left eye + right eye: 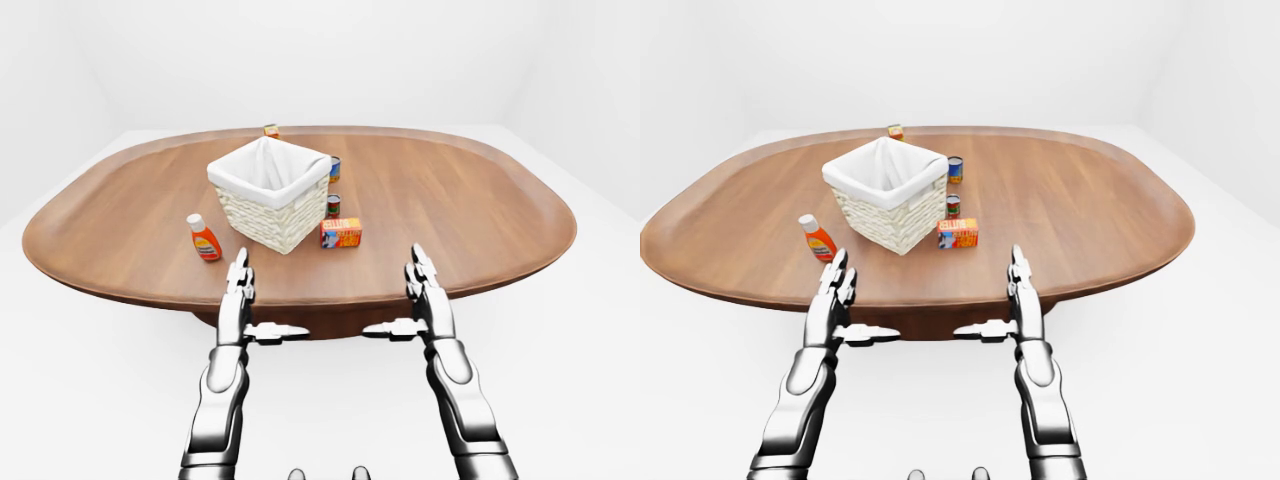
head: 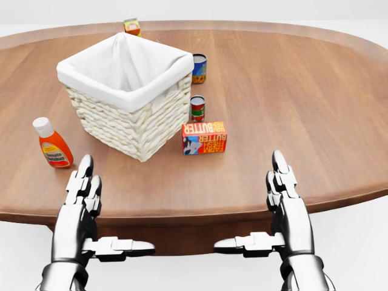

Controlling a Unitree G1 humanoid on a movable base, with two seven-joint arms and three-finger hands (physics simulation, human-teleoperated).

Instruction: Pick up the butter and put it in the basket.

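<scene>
The butter (image 2: pixel 205 137) is a small orange and blue box lying on the wooden table (image 2: pixel 303 97), just right of the basket. The basket (image 2: pixel 127 91) is woven white wicker with a white cloth liner, and stands empty near the table's middle. My left hand (image 2: pixel 91 206) hovers flat and open over the table's near edge, below the basket. My right hand (image 2: pixel 276 209) is open too, below and right of the butter, about a hand's length from it. Neither hand touches anything.
An orange sauce bottle (image 2: pixel 53 144) lies left of the basket. Two small cans (image 2: pixel 197 108) (image 2: pixel 199 68) stand above the butter, and a small box (image 2: pixel 132 26) sits near the table's far edge. White floor surrounds the oval table.
</scene>
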